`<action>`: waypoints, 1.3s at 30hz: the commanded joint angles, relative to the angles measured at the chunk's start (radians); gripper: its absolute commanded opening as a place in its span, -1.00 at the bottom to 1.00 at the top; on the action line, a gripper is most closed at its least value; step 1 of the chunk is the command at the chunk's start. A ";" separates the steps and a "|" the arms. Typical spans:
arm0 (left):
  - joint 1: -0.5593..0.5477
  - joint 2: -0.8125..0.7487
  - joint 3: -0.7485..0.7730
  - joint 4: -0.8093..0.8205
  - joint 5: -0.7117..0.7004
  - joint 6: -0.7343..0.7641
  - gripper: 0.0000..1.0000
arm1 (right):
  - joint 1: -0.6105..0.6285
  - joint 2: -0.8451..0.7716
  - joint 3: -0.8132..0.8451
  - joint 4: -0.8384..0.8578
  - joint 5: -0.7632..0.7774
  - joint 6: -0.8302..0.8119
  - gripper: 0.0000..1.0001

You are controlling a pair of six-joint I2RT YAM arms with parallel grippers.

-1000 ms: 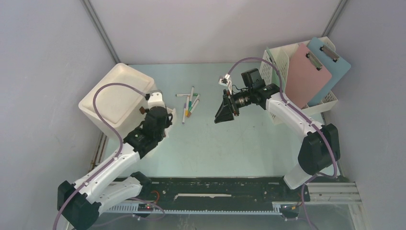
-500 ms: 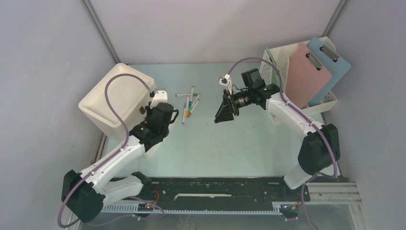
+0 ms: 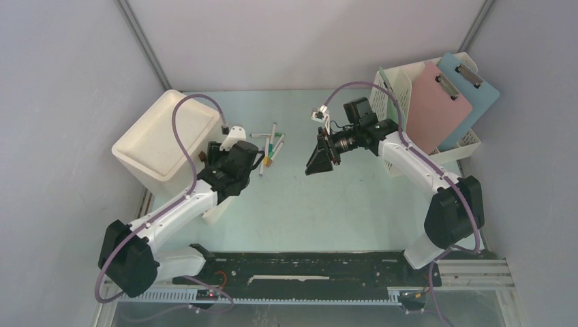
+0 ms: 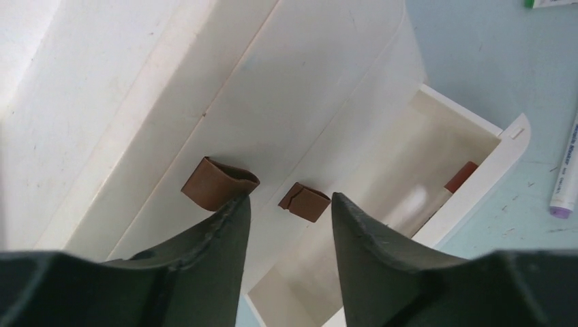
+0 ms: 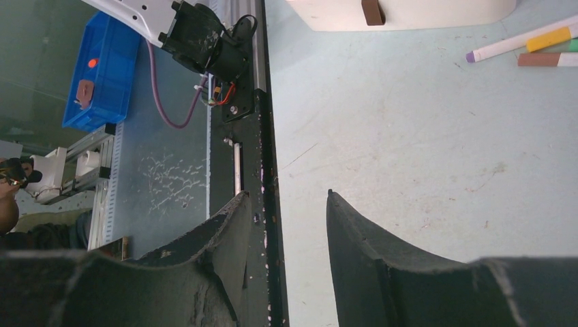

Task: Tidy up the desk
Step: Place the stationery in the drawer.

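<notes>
The desk [image 3: 327, 204] fills the floor of my cell, grey walls [image 3: 307, 41] on three sides and a black rail [image 3: 307, 262] along its near edge. On its far middle lies a loose cluster of markers [image 3: 270, 146], some crossing each other. At far left sits a white bin [image 3: 163, 136], turned at an angle. Two brown tabs [image 4: 219, 184] show on its side in my left wrist view, and a small open white tray [image 4: 477, 163] sits against it with something brown inside.

My left claw [image 4: 290, 204] sits between bin and markers, over the bin's side. Its jaws stand apart with nothing between them. My right claw [image 5: 286, 204] hangs above bare desk just right of the markers, jaws also parted and empty.

At far right a white rack [image 3: 399, 88] holds a pink clipboard [image 3: 436, 105] and a blue clipboard [image 3: 470, 88], both leaning.
</notes>
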 commanded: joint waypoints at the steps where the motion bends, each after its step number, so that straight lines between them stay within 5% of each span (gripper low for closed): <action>1: -0.002 -0.012 0.064 -0.028 -0.018 -0.018 0.18 | 0.002 -0.024 0.003 0.004 -0.010 -0.020 0.05; 15: -0.002 -0.176 -0.043 0.153 0.390 -0.113 0.94 | 0.003 -0.021 0.002 0.002 -0.004 -0.026 0.05; 26: 0.004 -0.172 -0.104 0.325 0.671 -0.191 1.00 | 0.002 -0.027 0.003 -0.002 -0.003 -0.029 0.04; 39: 0.008 0.008 -0.035 0.332 0.740 -0.234 1.00 | -0.010 -0.026 0.003 -0.006 -0.006 -0.035 0.05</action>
